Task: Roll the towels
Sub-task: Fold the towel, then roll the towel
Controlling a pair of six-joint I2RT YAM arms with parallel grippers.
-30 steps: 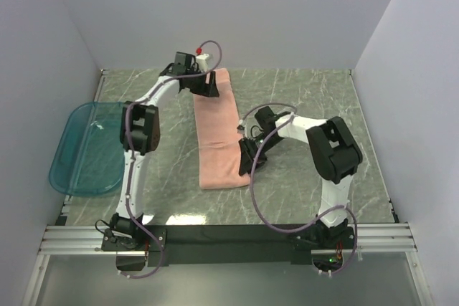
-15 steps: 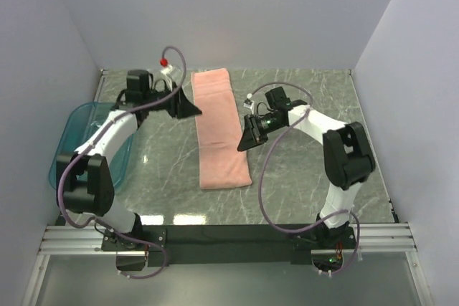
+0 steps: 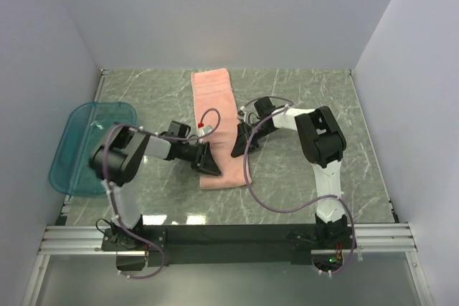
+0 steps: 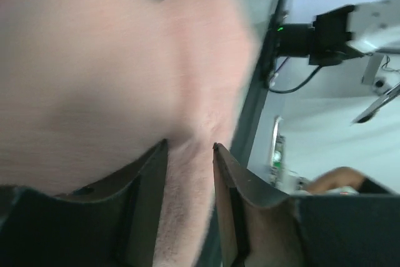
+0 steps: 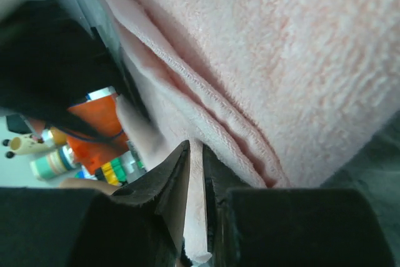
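The salmon-pink towel [image 3: 215, 105] lies folded into a long strip running from the far side toward me. My left gripper [image 3: 209, 163] is at its near left edge. In the left wrist view the towel [image 4: 94, 79] lies beyond the fingertips of the left gripper [image 4: 189, 149], and the jaws are part open with nothing between them. My right gripper [image 3: 238, 145] is at the strip's right edge, a little farther away. In the right wrist view a thin layer of the towel [image 5: 300, 60] is pinched in the right gripper [image 5: 195, 148]. The left wrist view is blurred.
A teal translucent tray [image 3: 82, 148] sits at the left edge of the marbled table [image 3: 308, 98]. White walls close in the left, back and right sides. The arm bases stand on the black rail [image 3: 229, 234] at the near edge.
The left arm swung from the towel's far end, past the tray side, down to the near left edge. The right gripper shifted along the right edge. Both pairs of jaws narrowed, but only the right pair closed on the cloth.
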